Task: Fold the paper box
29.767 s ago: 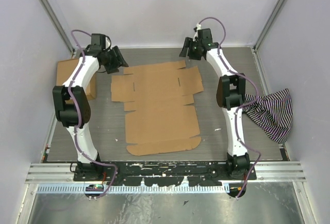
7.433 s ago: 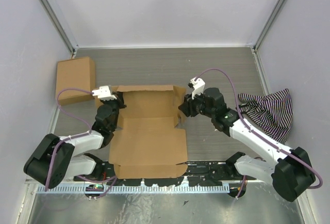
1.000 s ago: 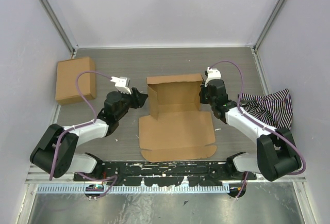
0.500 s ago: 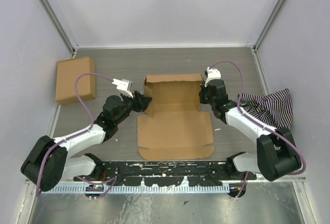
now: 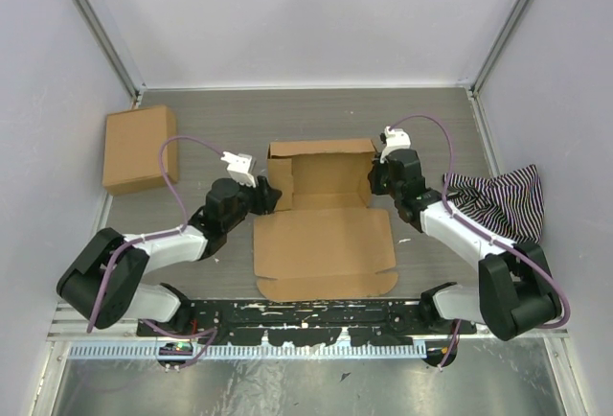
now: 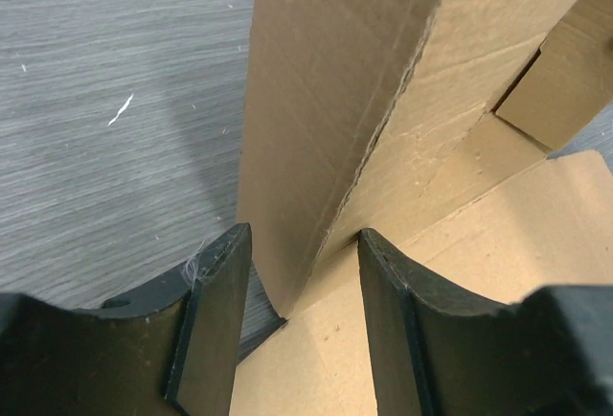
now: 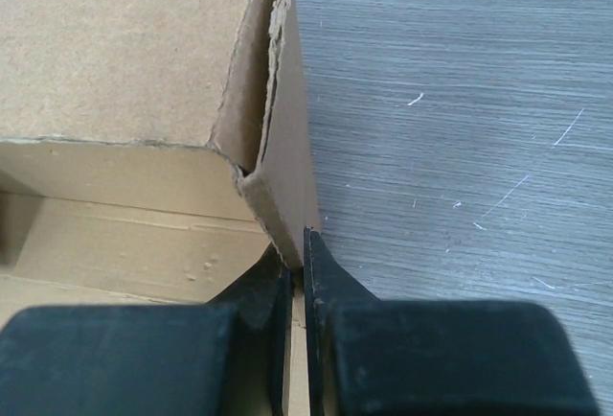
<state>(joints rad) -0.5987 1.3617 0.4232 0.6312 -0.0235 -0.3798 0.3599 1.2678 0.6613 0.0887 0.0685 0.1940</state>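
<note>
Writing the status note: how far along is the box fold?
Roughly halfway. Done: the box has its back wall and both side walls standing. In hand: the right jaws are shut on the right wall's edge; the left jaws straddle the left wall, open. Left: the big front panel lies flat on the table, not yet folded over and tucked.
</note>
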